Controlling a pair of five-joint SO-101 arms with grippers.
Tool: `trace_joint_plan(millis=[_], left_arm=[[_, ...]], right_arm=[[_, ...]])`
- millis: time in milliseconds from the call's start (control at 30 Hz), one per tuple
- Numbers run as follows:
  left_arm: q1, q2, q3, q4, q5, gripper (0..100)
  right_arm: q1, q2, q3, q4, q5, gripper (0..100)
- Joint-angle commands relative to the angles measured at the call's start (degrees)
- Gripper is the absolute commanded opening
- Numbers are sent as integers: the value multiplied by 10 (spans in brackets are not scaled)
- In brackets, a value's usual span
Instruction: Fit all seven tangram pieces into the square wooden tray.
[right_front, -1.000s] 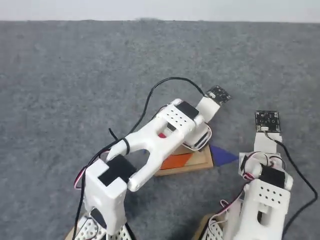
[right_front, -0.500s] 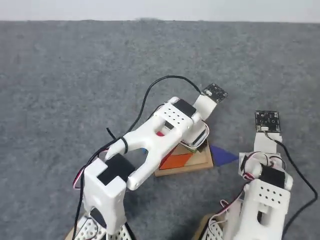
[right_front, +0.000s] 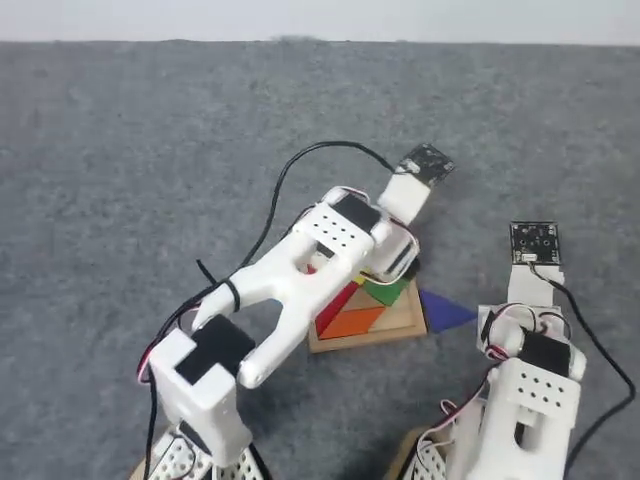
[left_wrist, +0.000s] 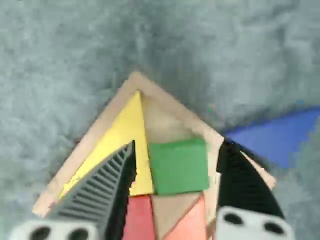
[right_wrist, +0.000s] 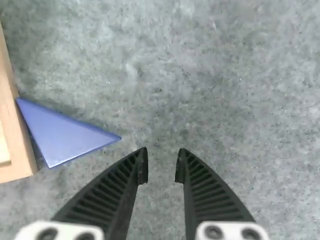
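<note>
The square wooden tray (right_front: 415, 322) lies at mid-table under the left arm. In it lie a yellow triangle (left_wrist: 125, 137), a green square (left_wrist: 178, 166), a red piece (left_wrist: 139, 220) and an orange piece (right_front: 352, 321). My left gripper (left_wrist: 180, 146) hovers open over the tray, its fingers either side of the green square and apart from it. A blue triangle (right_front: 446, 310) rests on the carpet against the tray's right side. My right gripper (right_wrist: 161, 165) stands open with a narrow gap over bare carpet, close to the blue triangle (right_wrist: 62, 135).
Grey carpet covers the table all around the tray. The right arm's base (right_front: 520, 410) stands at the front right, the left arm's base (right_front: 200, 390) at the front left. A black cable (right_front: 290, 200) loops over the left arm.
The left arm has drawn back up and to the left, uncovering the green, yellow and red pieces in the tray. The right arm has kept still.
</note>
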Motion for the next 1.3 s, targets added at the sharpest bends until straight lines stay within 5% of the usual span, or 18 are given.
trace_joint_plan(millis=[0, 533, 867, 1267], left_arm=[[-23, -38, 6, -35, -16, 250], [-40, -38, 104, -37, -91, 231], [-23, -86, 87, -48, -65, 227], [-19, 21, 15, -55, -34, 226]], right_arm=[[4, 7, -9, -14, -3, 111], [-18, 7, -9, -14, -6, 111], [-18, 8, -8, -14, -6, 111], [-18, 8, -7, -14, -4, 111]])
